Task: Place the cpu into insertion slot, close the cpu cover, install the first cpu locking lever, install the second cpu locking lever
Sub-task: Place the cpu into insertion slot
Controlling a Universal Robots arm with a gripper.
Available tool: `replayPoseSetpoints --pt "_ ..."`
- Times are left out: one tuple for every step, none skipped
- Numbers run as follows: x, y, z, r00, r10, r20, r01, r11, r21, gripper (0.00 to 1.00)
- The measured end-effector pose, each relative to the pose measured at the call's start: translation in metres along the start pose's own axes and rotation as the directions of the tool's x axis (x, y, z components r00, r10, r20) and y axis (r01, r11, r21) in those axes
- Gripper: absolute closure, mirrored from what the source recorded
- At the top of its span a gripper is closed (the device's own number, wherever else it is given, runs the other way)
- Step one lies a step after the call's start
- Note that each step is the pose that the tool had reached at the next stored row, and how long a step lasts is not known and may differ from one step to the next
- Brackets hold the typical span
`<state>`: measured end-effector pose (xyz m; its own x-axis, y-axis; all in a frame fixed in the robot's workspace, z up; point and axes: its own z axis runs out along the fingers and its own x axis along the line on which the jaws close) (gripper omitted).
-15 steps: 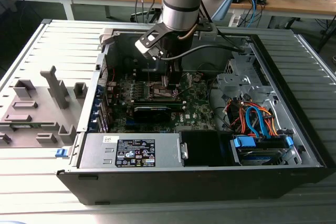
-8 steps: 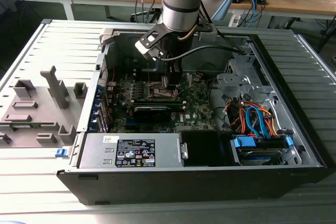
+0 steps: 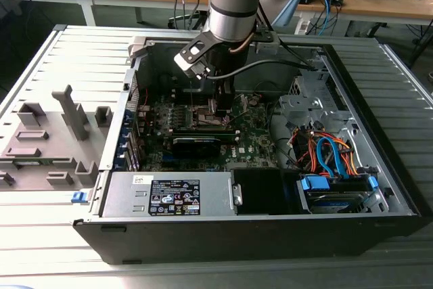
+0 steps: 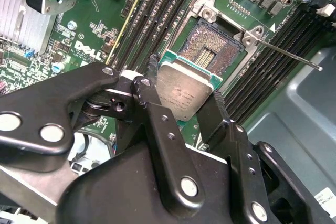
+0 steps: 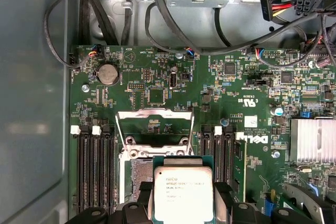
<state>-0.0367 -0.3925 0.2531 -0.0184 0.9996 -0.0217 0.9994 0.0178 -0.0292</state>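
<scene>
Gripper (image 5: 184, 203) pinching the cpu (image 5: 182, 190) at the insertion slot (image 5: 137, 179).
2 black fingers (image 5: 224, 199) are clamping the chip's edges, which is hiding part of the slot; the cpu cover (image 5: 153, 115) is standing open at the slot's edge farthest from the gripper, with memory slots (image 5: 95, 166) flanking the slot.

The exterior view looks down from well back onto the whole open black metal computer case (image 3: 270, 235). Both wrist views sit close over its green motherboard (image 5: 157, 77), from different sides, sharing the square silver-topped cpu (image 4: 185, 94) and dark metal-rimmed insertion slot (image 4: 211, 44).
</scene>
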Motion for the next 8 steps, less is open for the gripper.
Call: replayPoseSetpoints --pt "0.0 0.0 0.0001 1.0 0.0 0.0 0.0 1.0 0.0 0.45" --pt "0.0 0.0 0.0004 1.0 0.0 0.0 0.0 1.0 0.0 0.45" --pt "0.0 0.0 0.0005 1.0 0.0 0.0001 0.0 1.0 0.0 0.45" --pt "0.0 0.0 0.0007 1.0 0.0 0.0 0.0 1.0 0.0 0.45" --pt "0.0 0.0 0.0011 1.0 0.0 0.0 0.0 1.0 0.0 0.45" --pt "0.0 0.0001 0.0014 1.0 0.0 0.0 0.0 1.0 0.0 0.45" --pt "0.0 0.0 0.0017 1.0 0.0 0.0 0.0 1.0 0.0 0.45" --pt "0.0 0.0 0.0018 1.0 0.0 0.0001 0.0 1.0 0.0 0.45"
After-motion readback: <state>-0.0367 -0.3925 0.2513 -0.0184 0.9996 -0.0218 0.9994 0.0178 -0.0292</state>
